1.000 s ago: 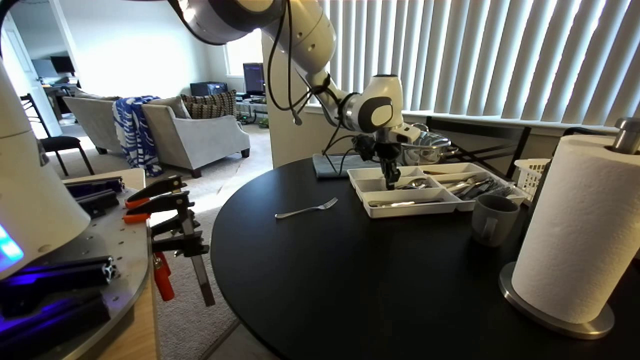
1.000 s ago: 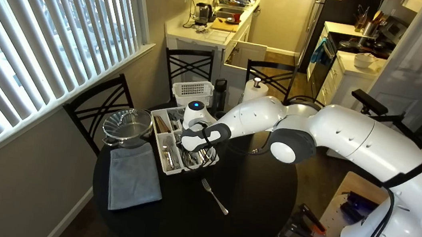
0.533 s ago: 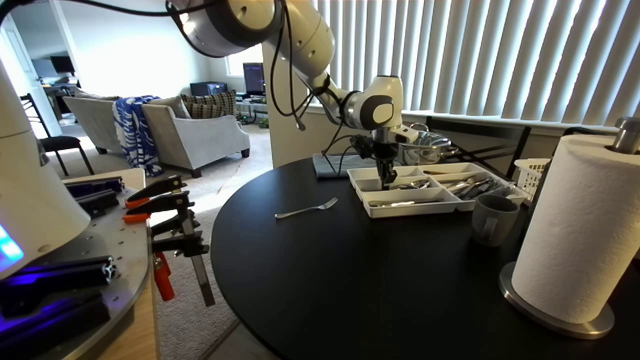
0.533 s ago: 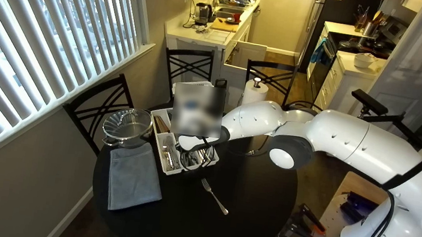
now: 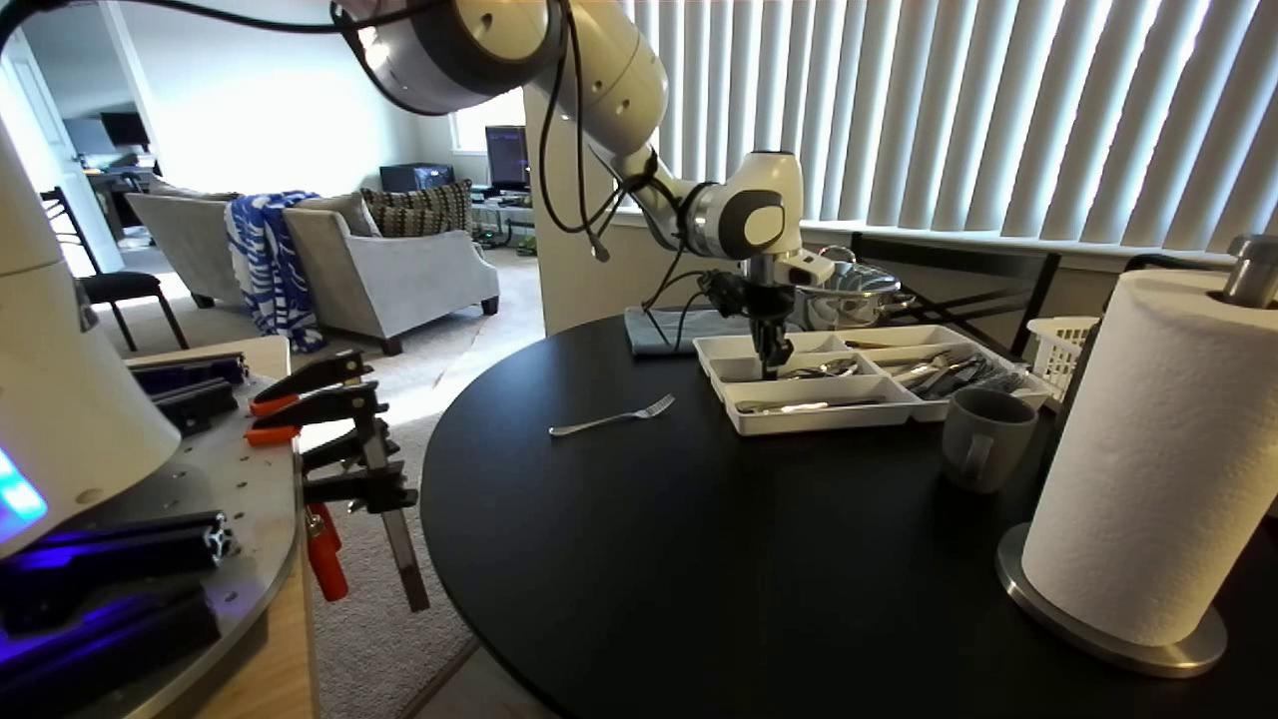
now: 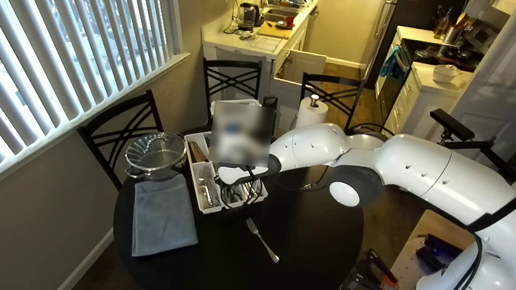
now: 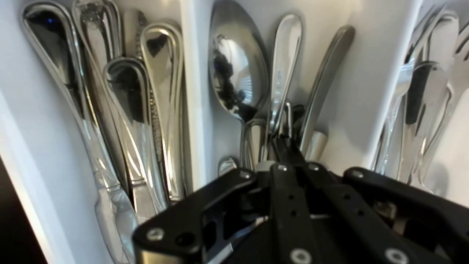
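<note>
Fingers: together now! We see them drawn in compared with a second ago and edged slightly leftward in an exterior view; over the last half second they have all but stopped.
Grip: we can't make out whether a thin handle is caught between the tips, it's so crowded down there.
Slim handle: just ahead of the fingers, its lower end running down to the tips; touching or not, we can't say.
Spoon: ahead and left of the fingers, bowl uppermost, neck running back just left of the tips.
Curved handle: ahead and right of the fingers, its far end leaning away from them.
Cutlery tray: all around the fingers, which reach into its middle compartment; we judge the closing done there, a hold unproven.
Broad handles: left of the fingers, past the white divider.
Tray fork: well right of the fingers, in the next compartment over.
Lone fork: outside the tray on the worktop, well apart from the fingers, and in both exterior views it hasn't budged!
</note>
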